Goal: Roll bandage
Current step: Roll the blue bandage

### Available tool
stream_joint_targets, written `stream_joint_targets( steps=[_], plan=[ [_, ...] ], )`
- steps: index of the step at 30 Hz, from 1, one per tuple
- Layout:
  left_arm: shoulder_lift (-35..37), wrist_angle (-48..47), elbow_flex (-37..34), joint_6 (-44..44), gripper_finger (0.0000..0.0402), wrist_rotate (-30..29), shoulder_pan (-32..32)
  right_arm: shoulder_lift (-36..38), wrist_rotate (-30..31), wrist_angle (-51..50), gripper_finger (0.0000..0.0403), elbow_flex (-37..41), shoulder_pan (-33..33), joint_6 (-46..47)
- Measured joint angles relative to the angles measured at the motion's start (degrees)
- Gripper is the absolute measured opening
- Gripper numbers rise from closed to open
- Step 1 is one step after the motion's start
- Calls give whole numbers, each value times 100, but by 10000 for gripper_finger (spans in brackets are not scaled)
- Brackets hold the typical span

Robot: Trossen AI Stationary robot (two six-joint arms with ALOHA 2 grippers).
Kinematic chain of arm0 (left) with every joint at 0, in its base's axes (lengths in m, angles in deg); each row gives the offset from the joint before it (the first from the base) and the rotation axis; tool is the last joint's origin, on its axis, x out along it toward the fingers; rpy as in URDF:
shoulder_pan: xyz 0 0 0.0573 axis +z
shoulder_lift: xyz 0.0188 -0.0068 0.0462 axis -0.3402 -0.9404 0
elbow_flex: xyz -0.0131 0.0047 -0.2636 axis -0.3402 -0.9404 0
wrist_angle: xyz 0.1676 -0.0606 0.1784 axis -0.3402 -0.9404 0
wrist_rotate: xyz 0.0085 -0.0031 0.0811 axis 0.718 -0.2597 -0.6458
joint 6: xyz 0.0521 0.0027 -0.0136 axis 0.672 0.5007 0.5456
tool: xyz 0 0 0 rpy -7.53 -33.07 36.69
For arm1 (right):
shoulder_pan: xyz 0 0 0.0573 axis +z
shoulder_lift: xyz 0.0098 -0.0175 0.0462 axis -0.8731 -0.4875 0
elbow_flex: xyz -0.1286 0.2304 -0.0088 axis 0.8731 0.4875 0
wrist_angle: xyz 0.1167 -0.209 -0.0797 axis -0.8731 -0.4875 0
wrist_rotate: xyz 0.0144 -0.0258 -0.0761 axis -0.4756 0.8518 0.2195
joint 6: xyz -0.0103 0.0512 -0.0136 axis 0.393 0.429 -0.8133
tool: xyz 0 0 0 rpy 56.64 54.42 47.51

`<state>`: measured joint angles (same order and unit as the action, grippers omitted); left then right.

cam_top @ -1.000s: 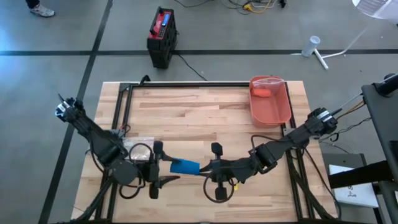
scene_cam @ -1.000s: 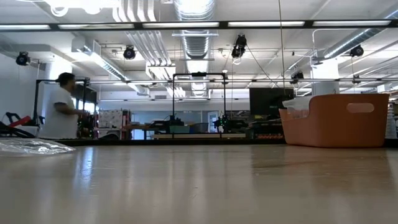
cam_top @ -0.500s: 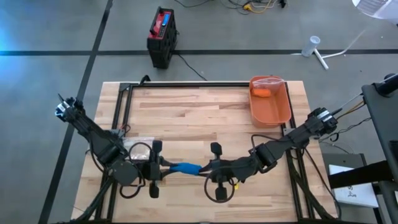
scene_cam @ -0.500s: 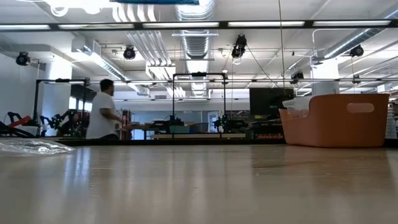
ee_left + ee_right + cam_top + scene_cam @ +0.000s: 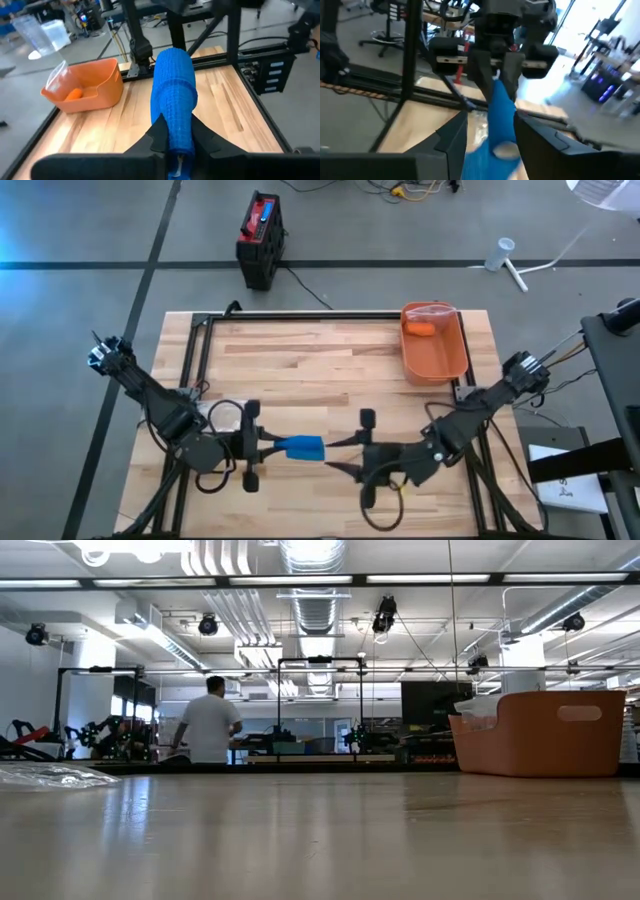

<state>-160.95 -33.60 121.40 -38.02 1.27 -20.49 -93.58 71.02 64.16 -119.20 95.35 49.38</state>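
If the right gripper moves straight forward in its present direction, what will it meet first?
Most likely the blue bandage roll, directly ahead between the right gripper fingers and held by the left gripper beyond; exact depth is unclear.

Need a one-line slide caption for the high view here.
Left gripper shut on the blue bandage roll above the wooden table; right gripper open beside it.

From my remote station I can read no text, label, brand, number or sign on anything in any of my four camera views at this moment.
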Motion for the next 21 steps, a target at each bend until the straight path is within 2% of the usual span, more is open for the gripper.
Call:
stream_joint_targets(
  steps=[3, 5, 7, 12, 17, 19, 21],
  plan=[
    [0, -86, -17, -289, 31, 2, 81, -340, 29, 608, 157, 10, -174, -459],
    [0, -165, -22, -407, 34, -3, 91, -492, 286, 683, 154, 16, -293, -638],
    [0, -162, -22, -424, 34, -2, 89, -572, 555, 628, 148, -31, -392, -691],
    [-2, -247, -24, -577, 28, -28, 91, -617, 634, 277, 137, -41, -555, -650],
    [-4, -441, -27, -1061, 31, -89, 105, -460, 1377, -380, 136, -44, -537, -494],
    [0, -449, -24, -1213, 31, -35, 77, -374, 1447, -441, 139, -39, -509, -394],
    [2, -533, -26, -1375, 30, -34, 96, -332, 1238, -331, 143, -58, -459, -416]
  ],
)
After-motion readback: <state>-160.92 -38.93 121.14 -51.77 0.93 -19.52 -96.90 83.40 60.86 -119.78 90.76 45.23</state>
